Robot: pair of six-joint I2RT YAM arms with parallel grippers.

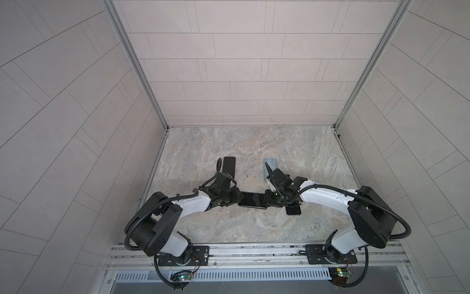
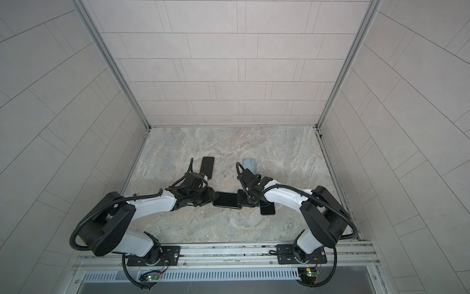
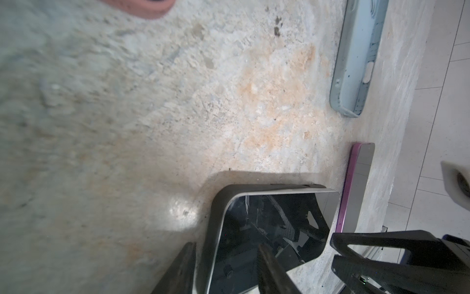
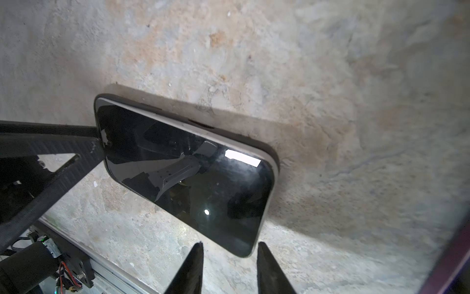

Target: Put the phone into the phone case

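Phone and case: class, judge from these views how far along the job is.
Looks done: nothing yet; the phone lies apart from the light blue case. In hand: the left gripper and right gripper flank its opposite ends, fingers apart. Still to do, probably: press the whole phone into the case.
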